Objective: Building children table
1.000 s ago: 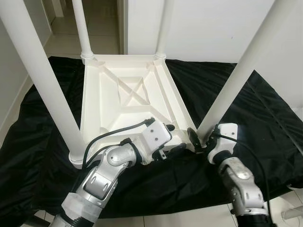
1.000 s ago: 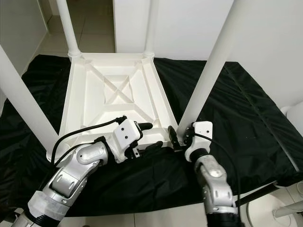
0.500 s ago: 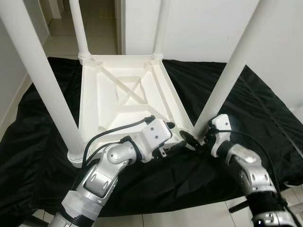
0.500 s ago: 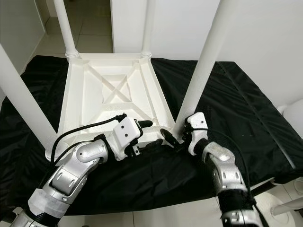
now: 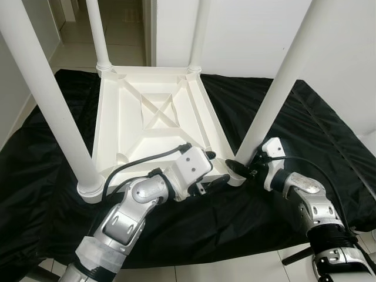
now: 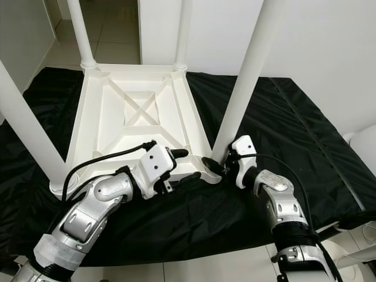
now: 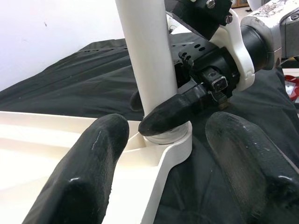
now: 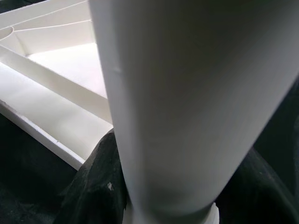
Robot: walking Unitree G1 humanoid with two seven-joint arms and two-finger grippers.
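Black cloth bore the upturned table; right gripper clasped its near leg, left gripper gaped beside, no writing legible

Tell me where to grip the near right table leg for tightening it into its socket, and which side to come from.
Grip the near right leg low on its round shaft, just above the corner socket, coming from the outer right side, likely the best place. The upturned tabletop blocks the inner side, and the right end effector already clasps the shaft there. The left end effector sits open at the tabletop's near edge.
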